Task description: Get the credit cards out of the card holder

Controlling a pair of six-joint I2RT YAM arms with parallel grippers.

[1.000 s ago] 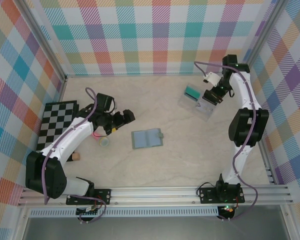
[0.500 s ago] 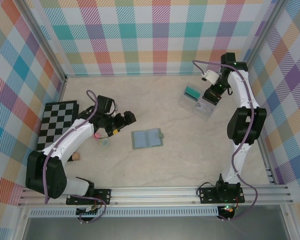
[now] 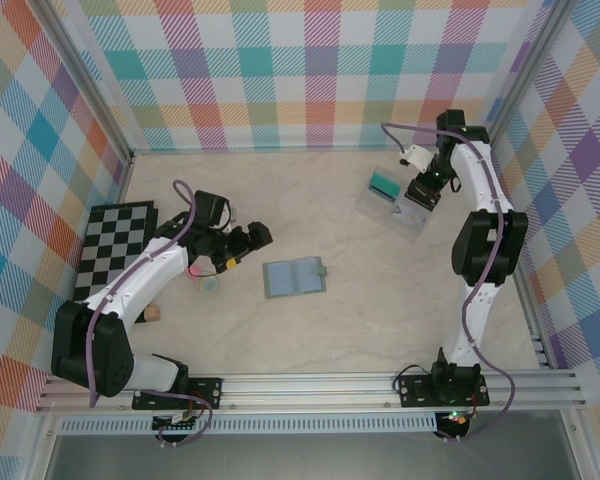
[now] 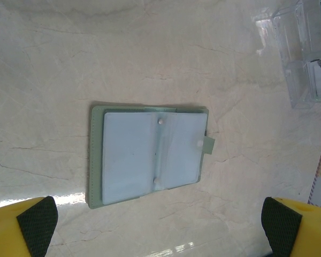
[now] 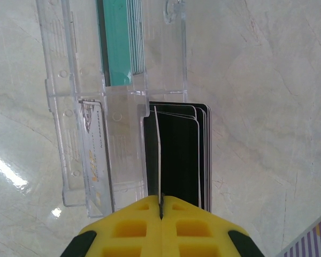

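right gripper (image 5: 161,200) pinches credit card (image 5: 159,160) over tray (image 5: 59,134) | left gripper (image 4: 159,220) spread | risk: thin edge-grip slips, card misses slot

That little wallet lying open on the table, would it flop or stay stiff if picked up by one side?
Probably floppy: the card holder lies open as two panels joined at a fold, so lifting one would likely let the other droop. It looks thin, so probably light. On the glossy table a push would likely slide it, not tip it.
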